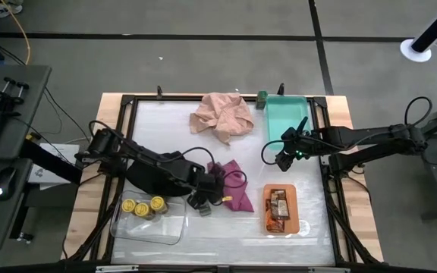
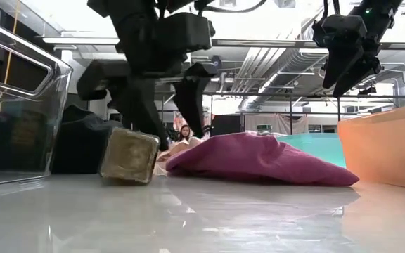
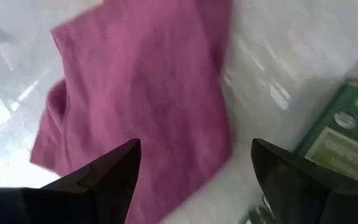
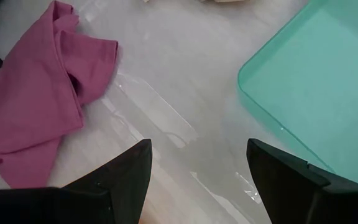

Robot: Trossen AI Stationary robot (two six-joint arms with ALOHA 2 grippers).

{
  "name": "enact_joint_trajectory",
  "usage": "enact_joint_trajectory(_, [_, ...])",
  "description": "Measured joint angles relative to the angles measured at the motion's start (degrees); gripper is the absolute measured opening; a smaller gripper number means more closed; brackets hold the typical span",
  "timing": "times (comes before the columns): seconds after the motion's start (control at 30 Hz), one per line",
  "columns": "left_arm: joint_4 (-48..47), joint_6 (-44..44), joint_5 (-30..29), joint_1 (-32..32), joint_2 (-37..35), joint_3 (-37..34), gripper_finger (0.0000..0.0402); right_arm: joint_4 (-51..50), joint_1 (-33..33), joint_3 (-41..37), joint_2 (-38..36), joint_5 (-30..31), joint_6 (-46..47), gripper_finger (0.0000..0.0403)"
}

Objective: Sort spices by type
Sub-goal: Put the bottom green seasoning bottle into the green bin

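High view shows you the left gripper point(image 1: 200, 203) low over the tabletop point(image 1: 226, 235), fingers spread wide, just beside the magenta cloth point(image 1: 234, 186). A dark-green jar point(image 2: 129, 156) lies tilted on the tabletop right at those fingers, unheld. 3 yellow-lidded jars point(image 1: 143, 208) sit in the clear tray point(image 1: 150, 227), and brown-orange packets point(image 1: 279, 208) lie in the orange tray point(image 1: 292, 225). Your right gripper point(image 1: 283, 161) hangs open beside the teal tray point(image 1: 287, 114).

Green jar point(image 3: 344, 134) blurred, cut off.
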Motion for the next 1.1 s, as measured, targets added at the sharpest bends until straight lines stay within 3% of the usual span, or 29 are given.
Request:
enact_joint_trajectory(0.27, [-6.7,-6.6,-2.6,-0.5,-0.1,0.0,0.0291,0.0,0.0,0.0,0.0,0.0,0.0,0.0258])
enact_joint_trajectory(0.67, [-15.6,-4.7,-1.6,-1.3,-8.3,0.0,0.0291,-0.1,0.0,0.0,0.0,-0.1,-0.1,0.0258])
enact_joint_trajectory(0.87, [-12.4,-1.2,11.6,-1.1,-8.4,0.1,0.0291,-0.1,0.0,0.0,0.0,0.1,-0.1,0.0258])
enact_joint_trajectory(1.1, [-4.6,6.5,16.7,-0.8,-6.0,0.1,0.0291,-0.1,0.0,0.0,0.0,0.3,0.4,0.0258])
